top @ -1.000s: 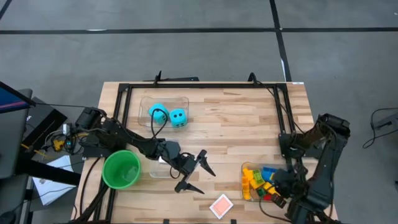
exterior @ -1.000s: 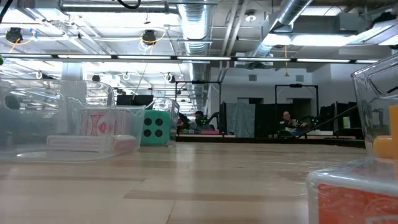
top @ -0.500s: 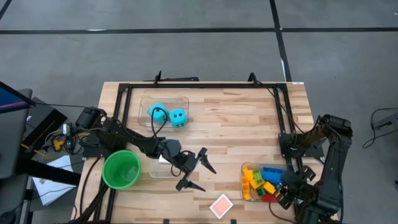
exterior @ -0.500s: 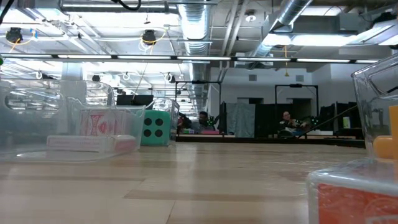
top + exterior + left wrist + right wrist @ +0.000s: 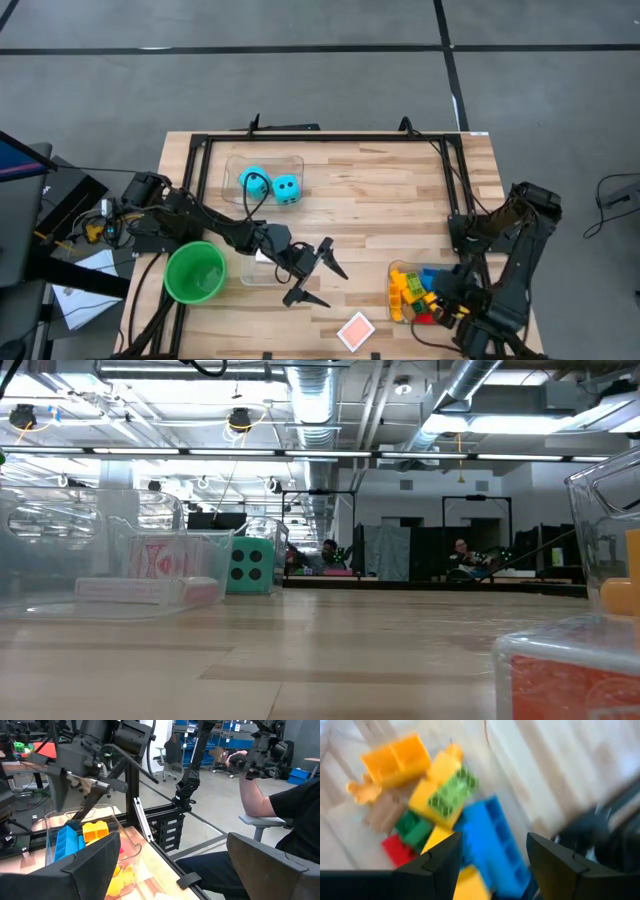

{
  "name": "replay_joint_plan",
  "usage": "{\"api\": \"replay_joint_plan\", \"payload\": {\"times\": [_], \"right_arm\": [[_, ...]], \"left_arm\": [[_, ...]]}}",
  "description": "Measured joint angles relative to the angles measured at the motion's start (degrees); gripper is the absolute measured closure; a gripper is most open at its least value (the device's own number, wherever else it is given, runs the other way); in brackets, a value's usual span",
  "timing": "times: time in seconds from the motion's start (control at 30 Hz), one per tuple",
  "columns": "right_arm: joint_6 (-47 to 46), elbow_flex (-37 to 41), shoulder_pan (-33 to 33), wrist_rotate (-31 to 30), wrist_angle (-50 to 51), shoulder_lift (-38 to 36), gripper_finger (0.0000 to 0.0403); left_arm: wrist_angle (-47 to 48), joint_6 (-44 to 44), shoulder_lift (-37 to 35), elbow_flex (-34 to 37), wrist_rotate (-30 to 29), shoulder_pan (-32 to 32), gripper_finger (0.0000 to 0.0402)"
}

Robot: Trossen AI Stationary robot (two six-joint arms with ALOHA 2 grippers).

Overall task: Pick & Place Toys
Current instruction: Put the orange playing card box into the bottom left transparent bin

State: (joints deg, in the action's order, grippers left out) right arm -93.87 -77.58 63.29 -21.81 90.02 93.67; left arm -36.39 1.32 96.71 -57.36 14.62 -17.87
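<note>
Nearest the front edge there's a single boxed deck of cards lying flat on the table (image 5: 380,200), turned diamond-wise so its corners point toward the edges. It looks thick, like a box, light and slick; I'd guess a top-down pinch across two opposite sides would work.

Just beside it is the bin (image 5: 400,300) of bricks (image 5: 418,290), with the right gripper (image 5: 452,300) over its right side. In the right wrist view the fingers (image 5: 432,865) are part open with nothing between them, looking down on the pile. The blue brick (image 5: 487,842) is the longest piece, its long axis running diagonally across that view, and a green brick (image 5: 451,792) lies at a different angle on the yellow ones. They're probably hard, light, smooth plastic, so grip across the short width on the flat sides, not on the studs.

The left gripper (image 5: 318,272) sits mid-table, fingers splayed and empty, pointing toward the brick bin. Behind it a small clear bin holds more cards (image 5: 150,588), one deck lying flat and one standing on edge, with a green cup (image 5: 195,272) next to it.

Farthest back, two dice (image 5: 270,186) sit touching in their own bin. They're likely foam, so soft and light; they have no long axis, so squeeze opposite faces gently.
</note>
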Motion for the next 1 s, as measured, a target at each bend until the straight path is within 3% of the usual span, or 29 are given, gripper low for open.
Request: {"api": "replay_joint_plan", "payload": {"times": [0.17, 0.33, 0.57, 0.7, 0.83, 1.0], "right_arm": [[14.58, -0.02, -5.22, -13.9, -0.03, 0.0, 0.0198], [20.89, -0.02, -9.16, -28.5, -2.41, -0.02, 0.0203], [25.4, -2.55, -11.9, -29.6, -5.8, -0.02, 0.0198], [26.63, -5.4, -10.03, -32.43, -7.69, -0.09, 0.0179], [36.53, -5.64, -8.04, -35.79, -19.45, -0.07, 0.0149], [53.35, -5.64, -9.33, -32.81, -36.08, -0.07, 0.0107]], "left_arm": [[6.91, -0.13, -2.74, -0.02, -0.08, 0.02, 0.0042], [20.35, -0.7, -8.8, -0.04, -0.17, -0.09, 0.0042], [23.9, -1.32, -9.97, -0.04, -0.7, -5.07, 0.0042], [21.18, -5.64, -7.28, 0.04, -12.06, -10.17, 0.0042], [21.52, -13.09, -7.85, -0.99, -25.02, -14.7, 0.0039], [24.06, -14.55, -12.79, -1.13, -31.65, -18.84, 0.002]]}}
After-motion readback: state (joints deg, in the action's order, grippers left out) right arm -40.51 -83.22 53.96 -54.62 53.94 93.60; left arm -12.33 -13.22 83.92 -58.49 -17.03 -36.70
